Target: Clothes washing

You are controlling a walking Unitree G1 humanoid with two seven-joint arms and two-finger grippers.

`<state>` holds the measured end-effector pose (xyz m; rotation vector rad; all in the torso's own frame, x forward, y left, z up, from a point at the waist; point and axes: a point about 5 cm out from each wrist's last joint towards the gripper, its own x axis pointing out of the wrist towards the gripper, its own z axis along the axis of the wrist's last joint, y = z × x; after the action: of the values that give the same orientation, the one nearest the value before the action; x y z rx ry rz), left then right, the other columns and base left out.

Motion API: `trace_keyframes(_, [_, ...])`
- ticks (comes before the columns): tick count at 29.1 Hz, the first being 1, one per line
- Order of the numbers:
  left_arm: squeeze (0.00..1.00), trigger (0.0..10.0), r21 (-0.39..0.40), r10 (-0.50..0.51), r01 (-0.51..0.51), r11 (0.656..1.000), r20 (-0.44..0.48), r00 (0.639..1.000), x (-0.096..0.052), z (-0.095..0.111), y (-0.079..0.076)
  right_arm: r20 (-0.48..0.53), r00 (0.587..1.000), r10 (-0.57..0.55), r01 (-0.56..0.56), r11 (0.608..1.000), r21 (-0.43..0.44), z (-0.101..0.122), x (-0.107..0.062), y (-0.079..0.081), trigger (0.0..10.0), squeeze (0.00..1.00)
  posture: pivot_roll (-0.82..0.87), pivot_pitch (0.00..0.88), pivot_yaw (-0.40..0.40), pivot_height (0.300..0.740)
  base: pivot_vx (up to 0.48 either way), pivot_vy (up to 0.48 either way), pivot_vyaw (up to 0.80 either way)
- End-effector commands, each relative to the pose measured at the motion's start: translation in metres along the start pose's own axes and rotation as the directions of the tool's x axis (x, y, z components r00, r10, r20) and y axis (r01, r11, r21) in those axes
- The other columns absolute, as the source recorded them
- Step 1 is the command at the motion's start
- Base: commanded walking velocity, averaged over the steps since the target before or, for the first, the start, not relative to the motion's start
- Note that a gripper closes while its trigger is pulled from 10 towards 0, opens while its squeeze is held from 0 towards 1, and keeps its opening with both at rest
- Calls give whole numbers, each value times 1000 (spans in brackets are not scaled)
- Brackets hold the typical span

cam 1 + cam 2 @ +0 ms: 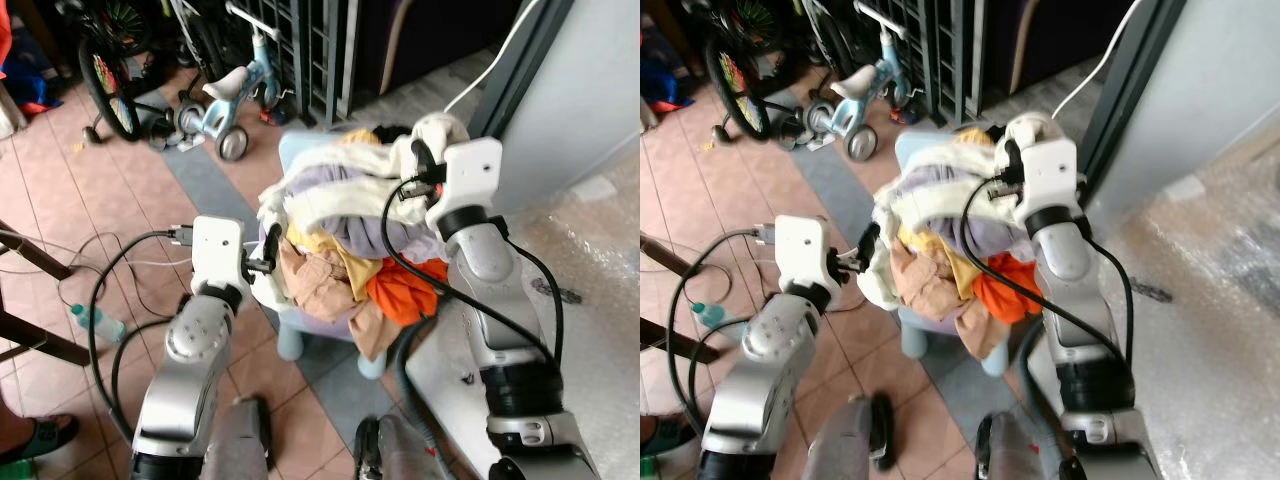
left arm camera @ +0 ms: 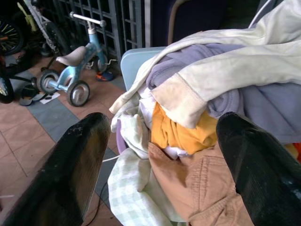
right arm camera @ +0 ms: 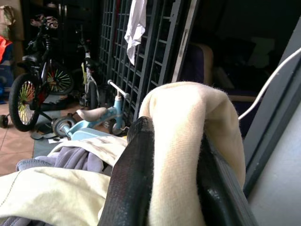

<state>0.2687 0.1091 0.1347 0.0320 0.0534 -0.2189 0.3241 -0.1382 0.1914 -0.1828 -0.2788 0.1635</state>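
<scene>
- The white appliance panel (image 1: pixel 590 90), which we take for the washer, stands at two o'clock; nothing shows clothes inside it, so we judge loading is only beginning.
- The pile of clothes (image 1: pixel 350 240) sits at twelve o'clock, heaped on a pale blue chair (image 2: pixel 136 59) on the tiled floor (image 1: pixel 60 190): cream, lavender, yellow, tan and orange pieces, almost all left to move.
- Our right gripper (image 3: pixel 169 160) is at the pile's one o'clock edge, jaws closed on a cream garment (image 3: pixel 188 117).
- Our left gripper (image 2: pixel 160 141) is at the pile's nine o'clock side, jaws wide, holding nothing.
- A child's tricycle (image 1: pixel 225 100) stands at eleven o'clock, well apart.
</scene>
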Motion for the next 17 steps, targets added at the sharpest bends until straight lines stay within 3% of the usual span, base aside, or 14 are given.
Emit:
trace_keyframes(1, [0, 10000, 13, 14, -14, 1000, -5, 1000, -2, -1, 5, 6, 1000, -1, 1, 1000, 11, 1, -1, 3, 10000, 0, 59, 131, -1, 740, -259, 0, 0])
trace_keyframes(7, [0, 10000, 18, 10, -10, 1000, -11, 1000, -4, -3, 5, -28, 1000, 12, -11, 1000, 20, -8, -6, 8, 10000, 0, 62, 126, -2, 740, -259, 0, 0])
trace_keyframes(13, [0, 10000, 24, 1, -1, 1000, 6, 1000, 0, 2, 6, -13, 1000, 10, -10, 1000, 23, -4, 0, 9, 10000, 0, 56, 138, 8, 740, -167, 0, 0])
trace_keyframes(17, [0, 10000, -39, -8, 10, 999, 46, 999, 3, 10, 8, -18, 1000, -9, 9, 1000, 16, -4, 2, 3, 10000, 0, 46, 137, 5, 740, 0, 0, 0])
